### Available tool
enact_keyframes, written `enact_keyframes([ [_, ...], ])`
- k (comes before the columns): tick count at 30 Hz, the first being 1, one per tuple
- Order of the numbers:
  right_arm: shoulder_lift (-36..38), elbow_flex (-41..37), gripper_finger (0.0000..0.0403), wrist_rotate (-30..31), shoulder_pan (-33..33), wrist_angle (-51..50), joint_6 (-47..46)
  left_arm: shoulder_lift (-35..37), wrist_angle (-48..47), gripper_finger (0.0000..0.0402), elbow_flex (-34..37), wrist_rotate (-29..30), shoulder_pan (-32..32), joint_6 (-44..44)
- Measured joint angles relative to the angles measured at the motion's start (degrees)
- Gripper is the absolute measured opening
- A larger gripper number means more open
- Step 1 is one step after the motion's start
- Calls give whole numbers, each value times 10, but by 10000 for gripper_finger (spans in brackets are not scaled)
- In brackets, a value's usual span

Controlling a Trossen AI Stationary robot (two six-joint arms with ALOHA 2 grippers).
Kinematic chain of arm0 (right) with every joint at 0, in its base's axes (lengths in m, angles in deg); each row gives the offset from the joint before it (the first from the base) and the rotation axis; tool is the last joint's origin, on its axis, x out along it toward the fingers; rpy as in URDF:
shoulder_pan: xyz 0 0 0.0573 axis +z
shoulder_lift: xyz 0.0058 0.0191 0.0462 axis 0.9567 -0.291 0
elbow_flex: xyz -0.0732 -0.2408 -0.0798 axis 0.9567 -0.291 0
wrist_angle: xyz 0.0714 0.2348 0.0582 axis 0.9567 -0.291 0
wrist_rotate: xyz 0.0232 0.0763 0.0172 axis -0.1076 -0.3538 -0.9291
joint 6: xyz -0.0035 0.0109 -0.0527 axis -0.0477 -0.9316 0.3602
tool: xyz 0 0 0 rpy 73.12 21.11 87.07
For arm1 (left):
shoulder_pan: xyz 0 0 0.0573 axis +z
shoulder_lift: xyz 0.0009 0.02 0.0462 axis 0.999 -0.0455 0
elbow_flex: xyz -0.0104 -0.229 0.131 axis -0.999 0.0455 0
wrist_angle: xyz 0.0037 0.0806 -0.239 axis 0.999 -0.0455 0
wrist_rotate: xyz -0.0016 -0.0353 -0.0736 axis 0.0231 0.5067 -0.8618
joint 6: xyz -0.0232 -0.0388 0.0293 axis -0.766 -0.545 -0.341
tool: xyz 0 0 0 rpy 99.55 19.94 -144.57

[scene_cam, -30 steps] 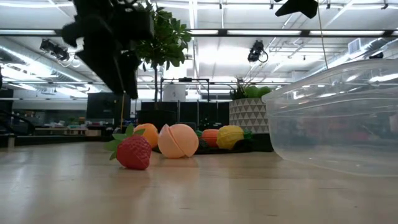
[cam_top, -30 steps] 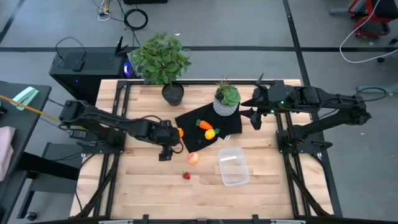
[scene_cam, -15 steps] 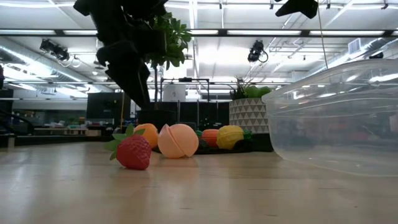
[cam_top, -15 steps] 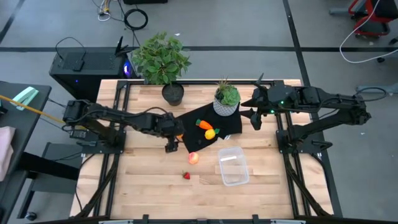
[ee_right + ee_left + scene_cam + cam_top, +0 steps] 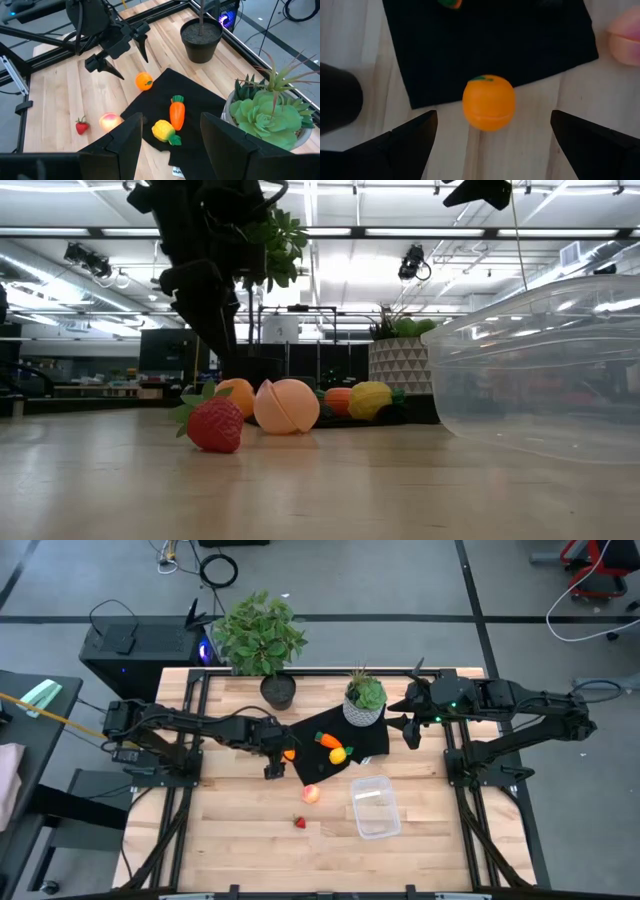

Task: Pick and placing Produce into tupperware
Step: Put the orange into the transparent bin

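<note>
Hovering left end effector, fingers spread, above orange ball at mat edge.

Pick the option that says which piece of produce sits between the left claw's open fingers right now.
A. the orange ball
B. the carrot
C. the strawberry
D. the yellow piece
A. The left wrist view shows the orange ball centred between the left claw's spread fingers, at the black mat's edge.

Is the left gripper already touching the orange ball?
Apart. In the left wrist view, bare wood and mat show between the orange ball and both open fingers of the left gripper.
</note>
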Motion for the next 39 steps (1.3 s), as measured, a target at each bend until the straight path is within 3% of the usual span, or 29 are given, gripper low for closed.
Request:
enact_keyframes([
  [39,-1,0,208,0,0,-1,0,-124,45,398,0,-27,12,22],
])
